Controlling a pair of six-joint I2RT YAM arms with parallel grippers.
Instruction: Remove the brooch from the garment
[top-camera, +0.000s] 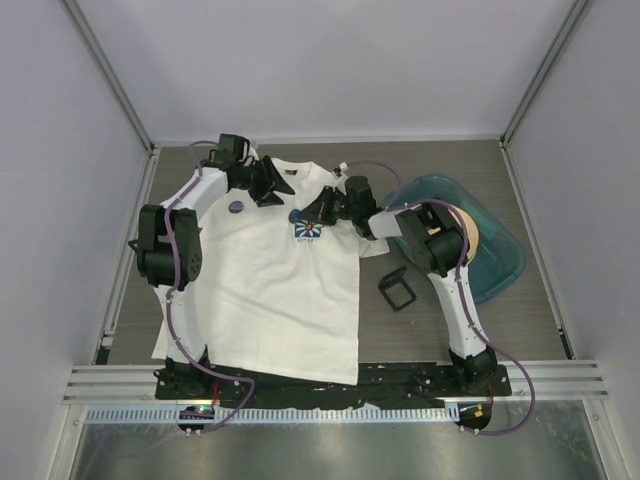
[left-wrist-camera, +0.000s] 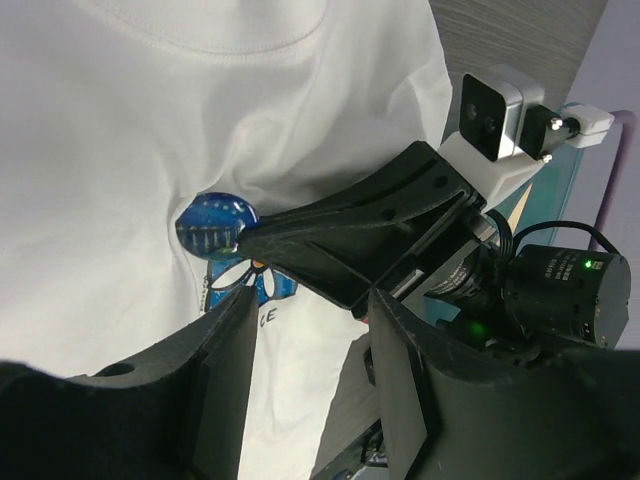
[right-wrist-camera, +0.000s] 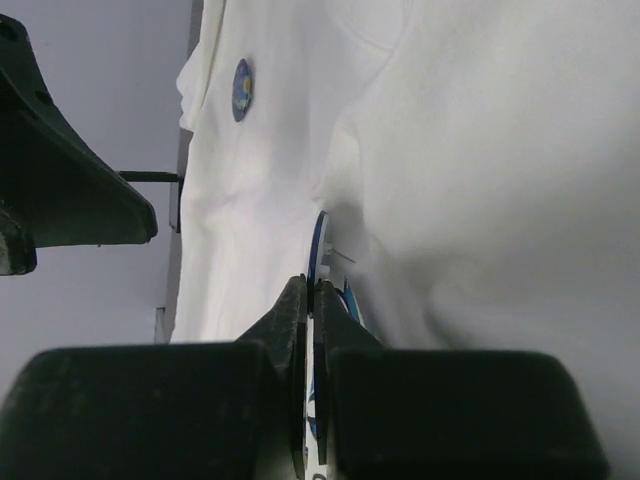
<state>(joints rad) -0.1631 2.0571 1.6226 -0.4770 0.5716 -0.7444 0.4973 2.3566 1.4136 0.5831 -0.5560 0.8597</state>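
A dark-blue brooch (right-wrist-camera: 318, 245) on the white T-shirt (top-camera: 270, 300) was pinched edge-on by the right gripper (right-wrist-camera: 311, 292), while the left gripper (left-wrist-camera: 315, 312) was held open beside it.

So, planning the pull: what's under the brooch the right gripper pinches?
Puckered white garment, flower print just beside. The brooch and right gripper cover only part of its fastening.

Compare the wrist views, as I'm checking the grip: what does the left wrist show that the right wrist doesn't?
Left wrist only: the round face of the brooch and a white wrist camera. Right wrist only: the brooch edge-on, pinched in the right claw, and a second blue pin farther along the shirt. Both: the brooch, the right claw and the shirt.
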